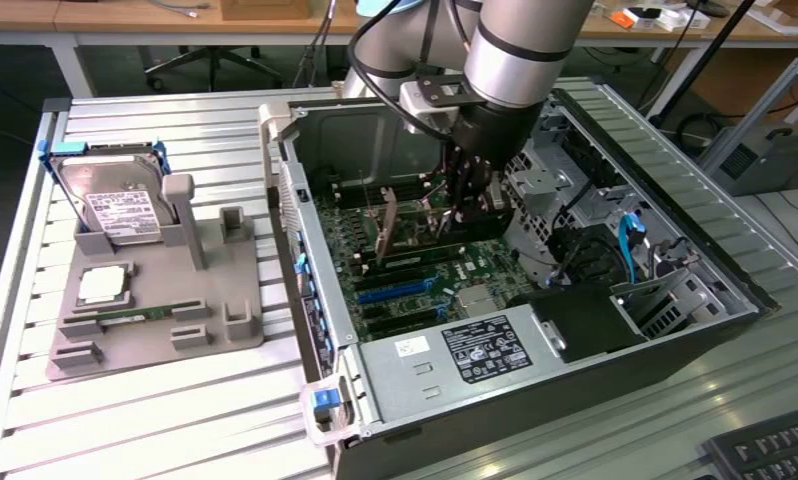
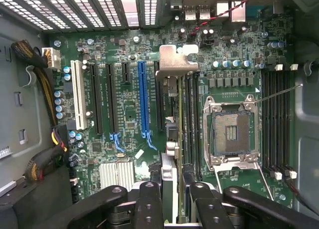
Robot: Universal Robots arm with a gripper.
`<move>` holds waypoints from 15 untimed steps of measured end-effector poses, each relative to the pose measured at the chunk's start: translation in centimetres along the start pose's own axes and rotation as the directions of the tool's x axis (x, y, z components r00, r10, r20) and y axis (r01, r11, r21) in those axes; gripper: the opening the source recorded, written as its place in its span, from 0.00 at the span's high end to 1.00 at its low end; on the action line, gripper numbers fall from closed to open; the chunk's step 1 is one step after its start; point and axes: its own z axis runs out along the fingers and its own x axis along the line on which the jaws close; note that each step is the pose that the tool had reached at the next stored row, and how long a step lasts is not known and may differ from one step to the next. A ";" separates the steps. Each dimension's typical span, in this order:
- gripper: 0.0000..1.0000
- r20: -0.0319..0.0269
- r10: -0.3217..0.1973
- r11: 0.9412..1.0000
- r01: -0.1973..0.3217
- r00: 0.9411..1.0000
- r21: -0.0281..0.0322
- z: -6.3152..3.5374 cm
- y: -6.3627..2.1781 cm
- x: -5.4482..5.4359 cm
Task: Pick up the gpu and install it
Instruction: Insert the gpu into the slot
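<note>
No wording could be read; the white label on the silver hard drive [image 1: 116,212] and the black-and-white sticker on the grey power supply [image 1: 486,348] carried illegible print.

silver arm [image 1: 526,45], black gripper [image 2: 174,199]

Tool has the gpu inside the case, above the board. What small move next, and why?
Probably ease the tool straight down a little. The gpu stands edge-on in its grip, lined along a black slot beside the blue slot, with its bracket toward the rear wall. I cannot tell whether it is seated.
</note>
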 end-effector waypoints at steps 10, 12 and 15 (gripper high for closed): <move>0.73 0.000 0.000 1.000 0.000 1.000 0.000 0.13 -0.02 0.3; 0.73 0.000 0.000 1.000 0.000 1.000 0.000 0.16 -0.03 0.5; 0.73 0.000 0.000 1.000 0.000 1.000 0.000 0.21 -0.03 0.6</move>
